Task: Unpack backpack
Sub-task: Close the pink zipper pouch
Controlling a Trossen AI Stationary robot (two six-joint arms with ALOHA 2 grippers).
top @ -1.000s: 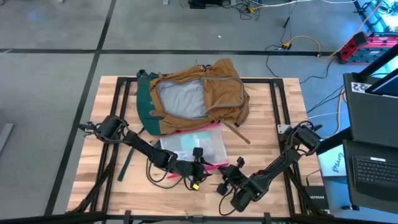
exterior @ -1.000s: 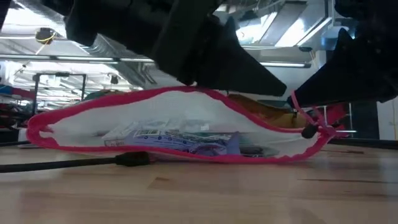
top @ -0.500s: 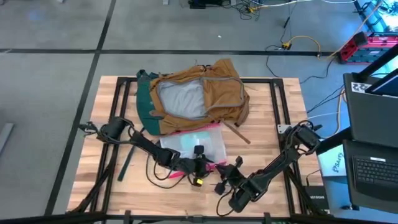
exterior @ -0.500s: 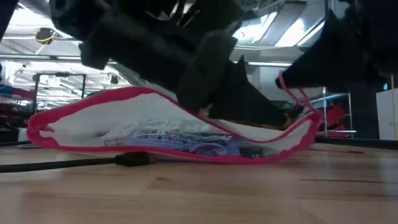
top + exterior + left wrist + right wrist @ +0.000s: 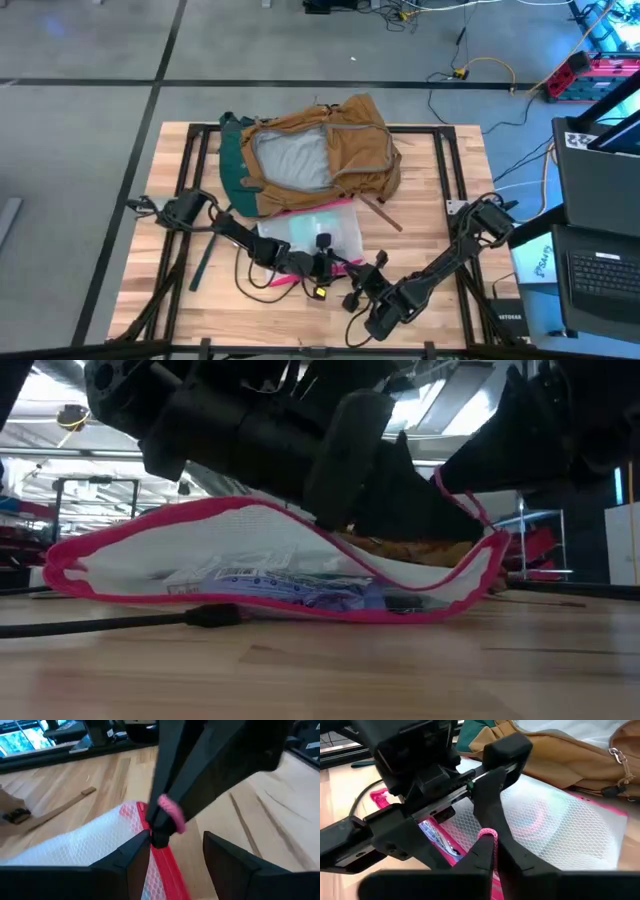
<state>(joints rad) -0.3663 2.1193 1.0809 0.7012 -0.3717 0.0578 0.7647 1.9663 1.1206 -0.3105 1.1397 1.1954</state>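
The large soft tan-brown fabric backpack [image 5: 318, 152] with its dark teal-green base lay flat at the far middle of the pale wooden slatted table [image 5: 420, 210], its main opening spread so the grey inner lining faced up. A tan strap [image 5: 380, 212] trailed from it across the boards toward the right side. In the right wrist view the backpack [image 5: 570, 755] filled the far edge, with a small metal clasp showing on its fabric.

Just in front of the backpack, touching its near edge, lay a clear mesh zip pouch with a bright pink border [image 5: 312, 236], with printed packets visible inside in the low view [image 5: 270, 575]. Its right end was lifted off the table while the left end rested on the wood.

The left gripper [image 5: 322, 268] sat at the pouch's near edge; in the left wrist view its fingers stood spread, one on the mesh [image 5: 127, 865] and the other apart over bare wood. The right gripper [image 5: 352, 296] met it from the near right. Its two fingers were pressed together, pinching the looped pink zip pull [image 5: 487, 840] at the pouch's pink edge [image 5: 170, 812].

A black cable [image 5: 120, 622] lay on the table along the pouch's near side.
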